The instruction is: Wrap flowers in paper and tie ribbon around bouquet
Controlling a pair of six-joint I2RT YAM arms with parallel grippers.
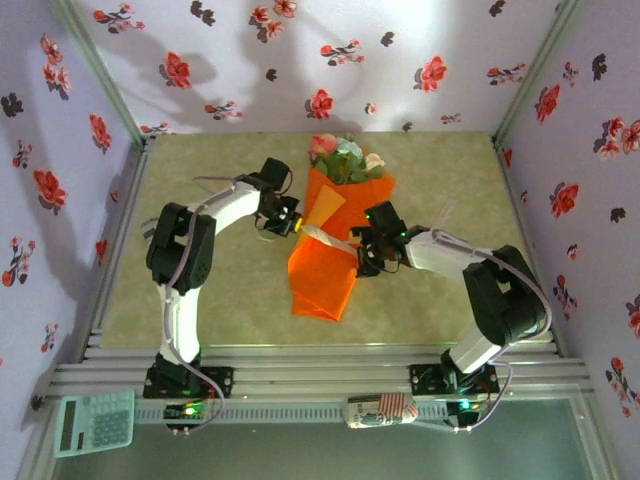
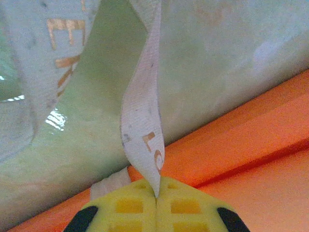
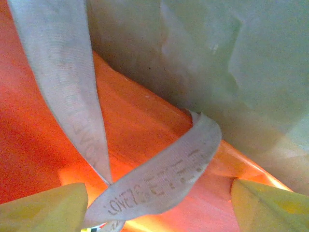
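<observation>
The bouquet [image 1: 325,250] lies in the middle of the table, an orange paper [image 1: 322,285] cone with pink, cream and pale blooms, the flowers [image 1: 345,156], at its far wide end. A whitish ribbon [image 1: 322,236] crosses its waist. My left gripper [image 1: 291,223] sits at the cone's left edge; in the left wrist view its yellow fingers [image 2: 130,208] are shut on the ribbon [image 2: 142,125], which rises from them beside the paper [image 2: 251,150]. My right gripper [image 1: 366,250] is at the cone's right edge, open, with a lettered ribbon loop [image 3: 164,176] lying between its fingers [image 3: 270,203] over the paper [image 3: 140,121].
Flower-print walls close in the left, far and right sides of the beige mat [image 1: 210,300]. A pale green calculator [image 1: 95,421] and a small patterned object [image 1: 380,410] rest on the near rail by the arm bases.
</observation>
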